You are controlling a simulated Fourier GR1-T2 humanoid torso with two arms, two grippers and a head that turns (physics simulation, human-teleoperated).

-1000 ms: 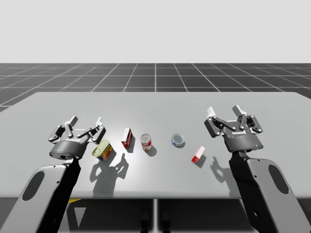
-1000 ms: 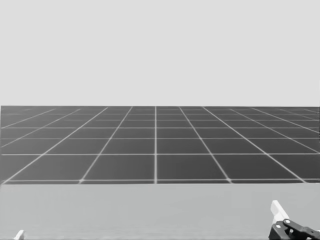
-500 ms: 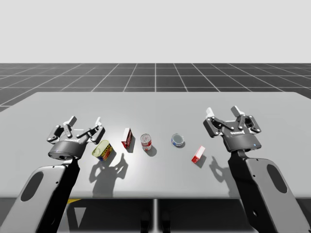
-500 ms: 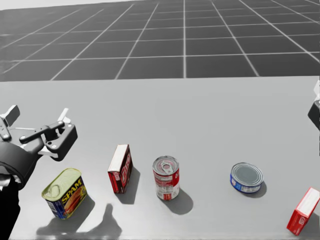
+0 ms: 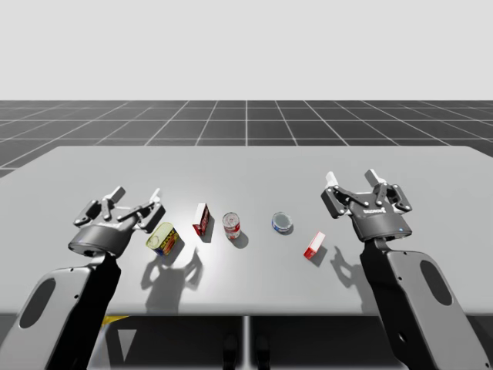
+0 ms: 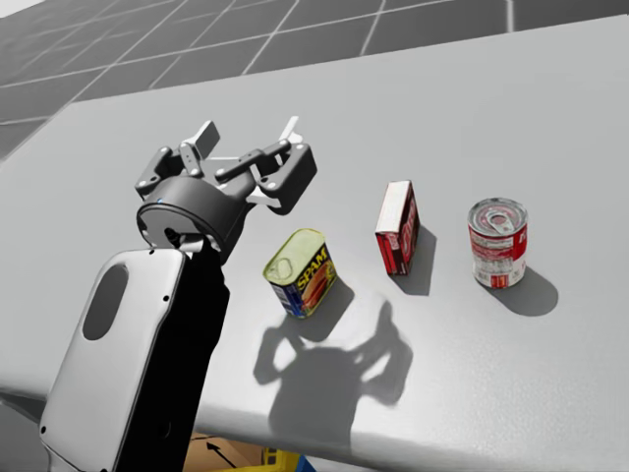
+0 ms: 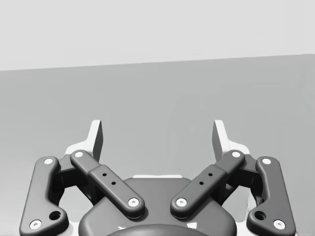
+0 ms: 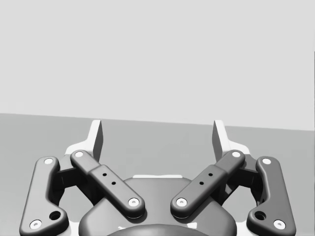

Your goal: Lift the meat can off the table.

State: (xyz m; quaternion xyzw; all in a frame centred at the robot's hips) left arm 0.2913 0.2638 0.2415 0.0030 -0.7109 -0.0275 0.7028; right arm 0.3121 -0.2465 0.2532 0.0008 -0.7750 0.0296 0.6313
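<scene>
Meat can (image 6: 300, 272) on table (image 6: 511, 118) | left gripper (image 6: 248, 131) spread, just beside

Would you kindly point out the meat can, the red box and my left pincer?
meat can (image 6: 307, 280): head view, labelled side face.
red box (image 6: 393, 221): head view, white upper face.
left pincer (image 6: 247, 133): head view, midway between fingertips.

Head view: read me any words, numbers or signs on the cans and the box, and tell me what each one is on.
Meat can: large yellow lettering on its side, a brand mark, not quoted here.
Red box: print too small to read.
Red can: label print too blurred to read.
No legible numbers or signs anywhere else.
</scene>
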